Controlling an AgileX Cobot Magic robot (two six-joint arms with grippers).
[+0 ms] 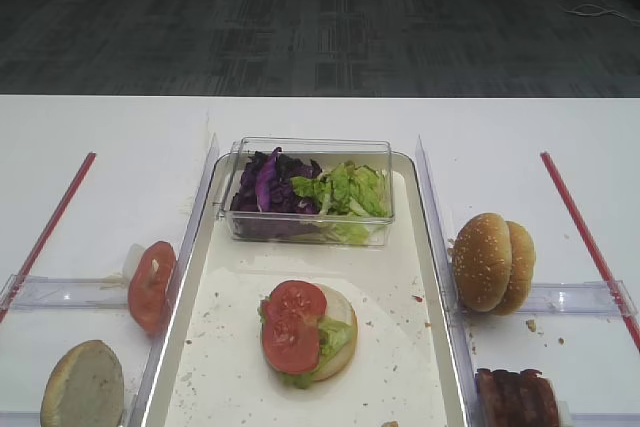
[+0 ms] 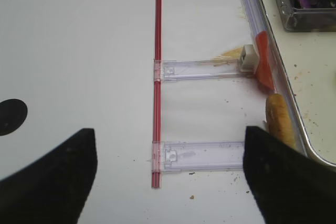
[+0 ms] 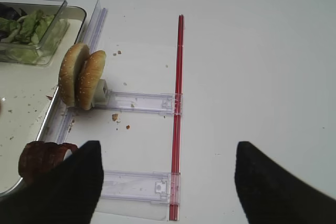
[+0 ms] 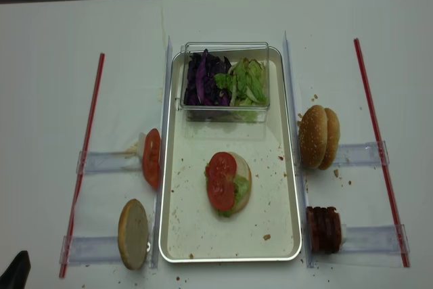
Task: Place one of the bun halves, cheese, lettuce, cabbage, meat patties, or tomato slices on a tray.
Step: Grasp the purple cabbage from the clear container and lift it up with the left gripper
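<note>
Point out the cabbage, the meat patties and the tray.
cabbage (image 4: 203, 79), realsense high view, middle of the purple heap.
meat patties (image 4: 323, 229), realsense high view, top edge.
tray (image 4: 196, 228), realsense high view, bare floor.

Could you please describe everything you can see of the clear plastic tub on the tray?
The clear plastic tub is a rectangular, transparent, lidless box standing upright at the far end of the tray. It holds dark purple cabbage on its left and ruffled light green lettuce on its right. No tool touches it.

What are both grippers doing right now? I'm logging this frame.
Left gripper: open, holding nothing.
Right gripper: open, holding nothing.
</note>
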